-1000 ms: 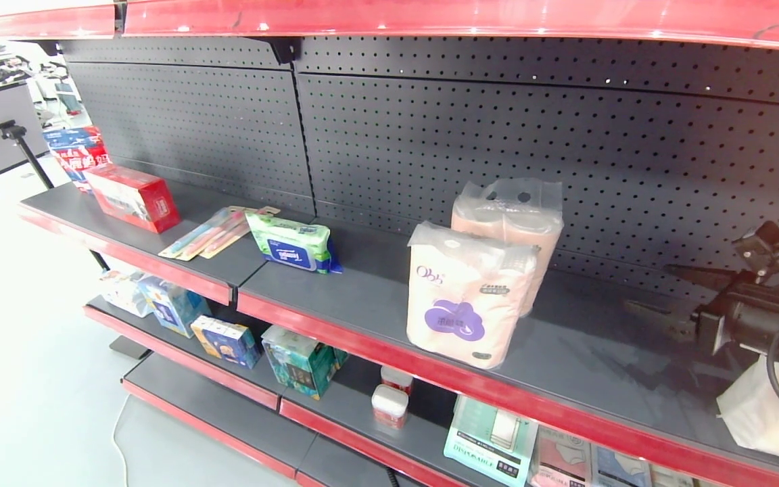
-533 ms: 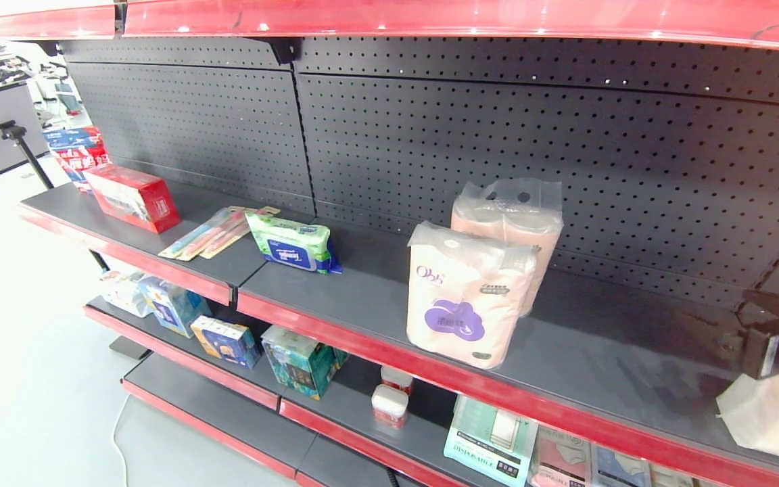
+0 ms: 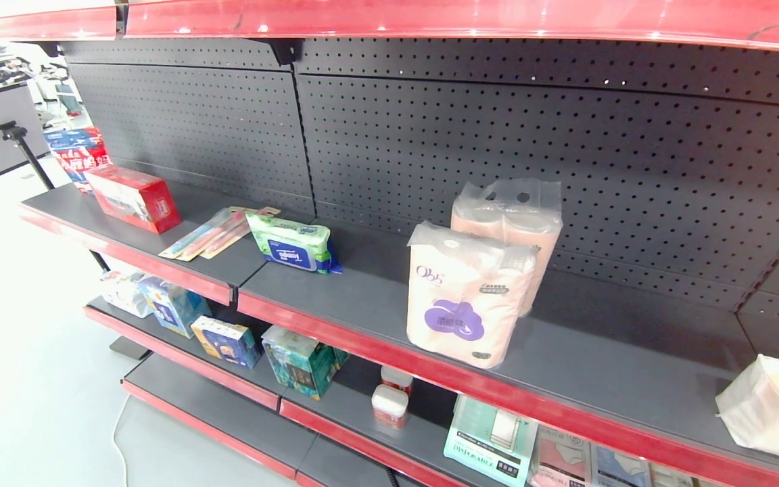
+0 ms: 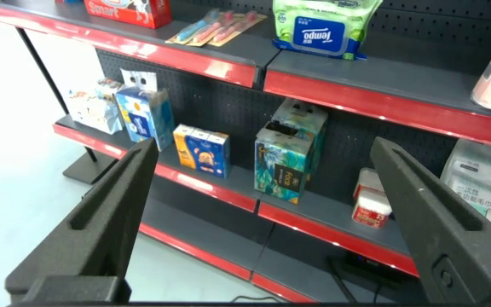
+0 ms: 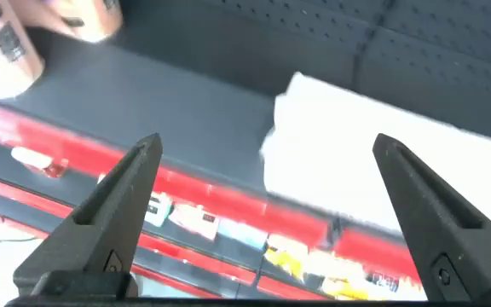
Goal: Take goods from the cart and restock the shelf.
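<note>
- The right arm, seen a second ago over the right end of the middle shelf (image 3: 376, 297), is now withdrawn from that spot; half a second ago it was already back at the right edge of the head view.
- The white pack (image 3: 765, 406) is left lying on the right end of that shelf, close to the red front lip, in the same place as before.
- The right gripper (image 5: 264, 145) is held back from the shelf front with its jaws spread wide and nothing gripped; the white pack (image 5: 373, 162) is seen beyond the fingers, apart from them.
- The left gripper (image 4: 262, 145) is likewise opened wide and empty, and is faced toward the lower shelves, where small boxes (image 4: 199, 149) are stood.
- The front toilet paper pack (image 3: 464, 297), the wet wipes (image 3: 291, 243), the toothbrushes (image 3: 210, 233) and the red box (image 3: 132, 196) are unmoved.
- In the head view, the white pack is cut off by the right edge, and its lower corner is covered by a dark shape that cannot be identified.
- The rear toilet paper pack (image 3: 514, 216) is partly hidden behind the front one.
- The goods under the right part of the shelf are cut off by the bottom edge.
</note>
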Tool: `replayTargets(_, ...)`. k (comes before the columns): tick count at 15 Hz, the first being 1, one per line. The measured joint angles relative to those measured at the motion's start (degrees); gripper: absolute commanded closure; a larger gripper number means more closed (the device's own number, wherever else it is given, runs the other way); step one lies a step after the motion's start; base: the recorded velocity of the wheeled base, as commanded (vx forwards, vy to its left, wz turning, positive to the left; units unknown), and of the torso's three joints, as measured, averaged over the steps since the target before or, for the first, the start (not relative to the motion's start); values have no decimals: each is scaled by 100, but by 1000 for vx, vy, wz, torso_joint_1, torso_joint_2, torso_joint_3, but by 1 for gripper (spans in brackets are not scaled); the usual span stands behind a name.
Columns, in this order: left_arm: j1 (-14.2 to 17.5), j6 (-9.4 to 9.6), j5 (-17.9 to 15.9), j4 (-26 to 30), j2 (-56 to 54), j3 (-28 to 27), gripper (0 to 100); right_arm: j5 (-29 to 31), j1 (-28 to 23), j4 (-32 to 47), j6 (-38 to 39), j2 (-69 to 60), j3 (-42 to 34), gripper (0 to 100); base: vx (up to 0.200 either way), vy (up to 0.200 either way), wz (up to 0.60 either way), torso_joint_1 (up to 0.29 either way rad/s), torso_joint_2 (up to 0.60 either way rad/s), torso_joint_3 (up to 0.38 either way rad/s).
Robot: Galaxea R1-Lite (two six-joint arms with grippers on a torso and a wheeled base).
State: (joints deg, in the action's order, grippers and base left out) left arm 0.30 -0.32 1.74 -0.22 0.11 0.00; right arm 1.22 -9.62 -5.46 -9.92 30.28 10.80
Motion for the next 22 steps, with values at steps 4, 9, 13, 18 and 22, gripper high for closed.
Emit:
replayTargets(4, 2, -1, 4, -2, 0, 0, 0, -414, -104, 646, 475, -1192, 41, 0, 0, 0, 0, 0, 0, 0)
replayTargets(9, 2, 0, 0, -2, 0, 0, 0, -354, -46, 533, 798, -2269, -959, 0, 0, 0, 0, 0, 0, 0)
replayTargets(13, 0, 5, 0, 0, 0, 0, 0, -90, 4, 560, 1025, -2448, -1069, 0, 0, 0, 0, 0, 0, 0)
replayTargets(18, 2, 48, -16, -2, 0, 0, 0, -106, 1067, 560, 1008, -2673, -1080, 0, 0, 0, 0, 0, 0, 0)
replayTargets(22, 0, 48, -18, 0, -1, 0, 0, 56, 952, 568, 1025, -2977, -1078, 0, 0, 0, 0, 0, 0, 0)
